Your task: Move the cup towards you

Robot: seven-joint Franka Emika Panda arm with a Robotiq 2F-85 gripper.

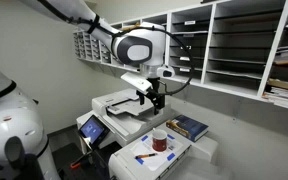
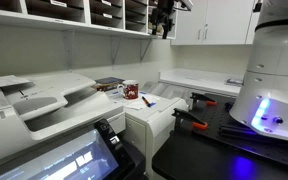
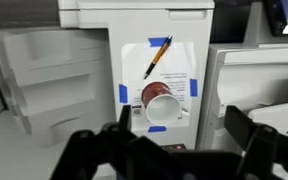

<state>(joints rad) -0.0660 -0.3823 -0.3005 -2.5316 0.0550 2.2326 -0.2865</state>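
Wrist view: cup [image 3: 162, 103] far beneath wide-apart fingers [image 3: 246, 132], roughly between them

Open air lies above the small dark red cylindrical cup [image 3: 162, 103] with its pale rim. The black two-finger gripper [image 3: 177, 140] hangs well above it, jaws spread wide. In the wrist view a slim orange and black pen [image 3: 157, 57] lies at the cup's 12 o'clock, apart from it, on the white sheet taped down with blue tape [image 3: 181, 60]. At 3 and 9 o'clock the sheet just beside the cup is bare. In an exterior view a flat dark blue book [image 1: 187, 127] lies near the cup at 1 o'clock. The bulky white printer [image 1: 119, 105] stands at 10 o'clock. White wall shelves [image 1: 234, 45] overhang at 1 o'clock, well apart.
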